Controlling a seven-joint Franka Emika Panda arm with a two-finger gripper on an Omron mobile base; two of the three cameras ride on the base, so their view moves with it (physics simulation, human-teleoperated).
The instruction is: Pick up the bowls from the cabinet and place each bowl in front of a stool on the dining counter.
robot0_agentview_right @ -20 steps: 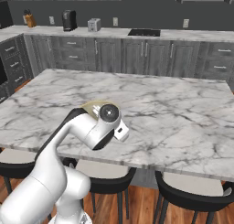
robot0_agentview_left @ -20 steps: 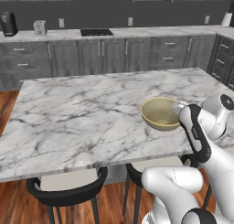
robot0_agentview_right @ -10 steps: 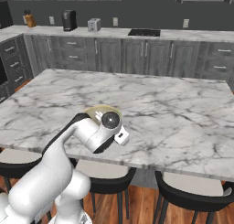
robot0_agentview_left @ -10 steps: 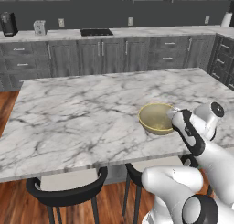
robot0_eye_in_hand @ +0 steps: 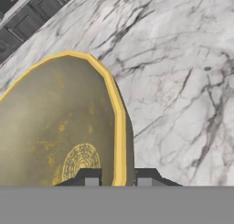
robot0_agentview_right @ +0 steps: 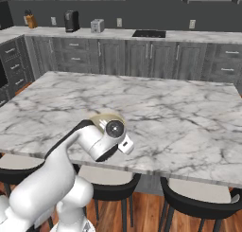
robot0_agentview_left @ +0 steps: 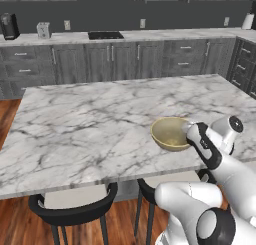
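bowl on dining counter, near edge; stools below; fingers astride rim

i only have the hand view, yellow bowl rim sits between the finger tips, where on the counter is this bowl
Observer: The yellow bowl is near the dining counter's front edge, the side where the stools stand.
Operator: is there a stool right by it
Observer: Yes. In the left base view a black stool sits under the edge just below the bowl, and another stool is further left.
Operator: second bowl on the counter yet
Observer: No white-grey bowl can be seen on the marble in either base view.
Operator: gripper let go?
Observer: The gripper straddles the rim, one finger inside and one outside; whether it clamps the rim cannot be told.
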